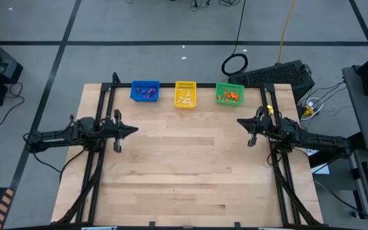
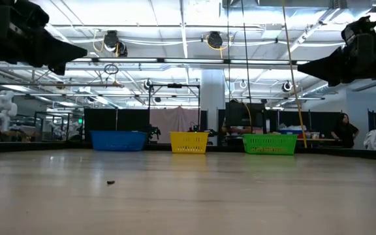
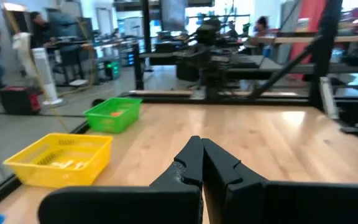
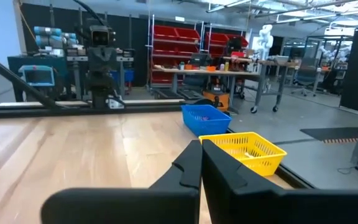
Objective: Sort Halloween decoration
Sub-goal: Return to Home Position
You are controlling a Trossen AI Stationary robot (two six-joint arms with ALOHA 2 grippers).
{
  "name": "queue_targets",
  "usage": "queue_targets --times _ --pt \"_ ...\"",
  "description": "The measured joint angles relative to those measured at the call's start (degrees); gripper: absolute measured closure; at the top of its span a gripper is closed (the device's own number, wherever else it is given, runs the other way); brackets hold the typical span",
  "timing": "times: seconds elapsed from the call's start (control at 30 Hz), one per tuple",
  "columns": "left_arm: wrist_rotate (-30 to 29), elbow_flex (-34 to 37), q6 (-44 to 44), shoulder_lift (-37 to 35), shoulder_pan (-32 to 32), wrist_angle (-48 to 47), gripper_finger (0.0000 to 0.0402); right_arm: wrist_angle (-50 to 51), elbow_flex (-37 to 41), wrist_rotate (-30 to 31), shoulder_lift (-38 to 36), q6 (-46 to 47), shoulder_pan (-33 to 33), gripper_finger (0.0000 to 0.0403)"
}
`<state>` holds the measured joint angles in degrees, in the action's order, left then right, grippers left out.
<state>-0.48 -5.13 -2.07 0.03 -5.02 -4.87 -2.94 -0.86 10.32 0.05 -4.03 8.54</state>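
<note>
Step in hand: return to rest, by my reading. Sorting looked done, and I found no Halloween decoration (image 1: 185,98) loose on the bench (image 1: 184,166) from above.
Purple trinkets (image 1: 147,93): inside the blue basket (image 1: 145,82), at the far edge of the bench, toward the far-left corner.
White trinkets (image 1: 184,101): inside the yellow basket (image 1: 185,83), at the middle of the far edge.
Orange trinkets (image 1: 229,97): inside the green basket (image 1: 229,85), at the far edge, toward the far-right corner.
Left gripper (image 1: 131,131): raised above the bench near its left edge and pointing inward. Its own wrist view showed the fingers pressed together on nothing.
Right gripper (image 1: 240,121): raised near the right edge, facing the left one and well apart from it. Its fingers were likewise together and empty.
Next move: little remained, I judged. Both arms only needed to settle into their parked pose, kept high and clear of the baskets.
Worth a check: a dark speck (image 2: 110,182) lay on the bench in the low view. I could not tell whether it was a stray trinket or a mark, and I could not find it from above.
Hard to make out: the trinkets were too small to tell shapes, so I logged colour only.
Hidden: the basket walls hid the contents from the low camera.
Cut off: both arms were cropped at the upper corners of the low view.
</note>
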Motion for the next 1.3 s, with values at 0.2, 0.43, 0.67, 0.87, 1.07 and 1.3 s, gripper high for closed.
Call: queue_targets --times 0.2,0.43,0.67,0.87,1.07,1.3 --pt "0.18 1.2 -1.05 0.0 -0.93 2.16 0.0402 0.09 0.0 1.53 0.02 0.13 0.0 0.0403" --pt "0.06 3.41 0.1 0.0 -4.6 4.49 0.0402 -0.38 0.0 2.36 0.02 0.12 -0.01 0.0403" --pt "0.39 3.59 1.65 0.0 -7.02 5.35 0.0402 -0.92 0.0 1.06 0.0 2.34 0.0 0.0403" --pt "2.57 4.72 2.65 0.0 -10.44 8.44 0.0402 0.4 0.0 -0.66 1.07 4.33 0.7 0.0403" --pt "1.18 4.72 3.43 0.0 -12.77 9.03 0.0402 -0.31 0.0 3.99 1.47 2.49 1.4 0.0403" --pt "-1.58 4.74 4.63 0.0 -13.19 11.57 0.0402 -0.68 0.0 -0.22 1.49 1.76 1.4 0.0403"
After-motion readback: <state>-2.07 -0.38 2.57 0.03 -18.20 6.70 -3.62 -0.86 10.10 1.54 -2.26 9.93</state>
